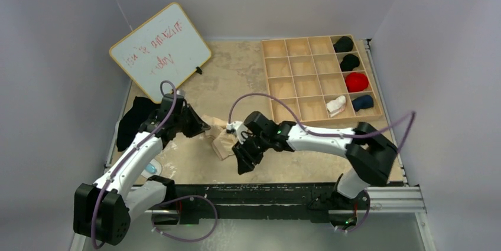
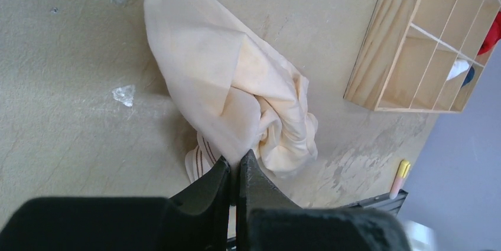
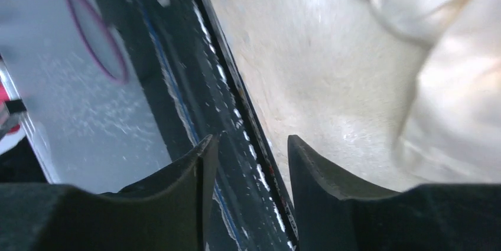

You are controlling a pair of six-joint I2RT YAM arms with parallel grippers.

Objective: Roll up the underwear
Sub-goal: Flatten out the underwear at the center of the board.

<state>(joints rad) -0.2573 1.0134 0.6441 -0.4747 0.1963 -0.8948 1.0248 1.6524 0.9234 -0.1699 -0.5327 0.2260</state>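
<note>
The underwear [image 1: 221, 144] lies long, angled toward far-left.

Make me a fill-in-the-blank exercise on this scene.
1. The left gripper is ___ on the cream underwear.
2. The right gripper stands open, holding ___.
3. The wooden tray holds ___ bundles, the red one included.
Missing words: shut; nothing; five.
</note>
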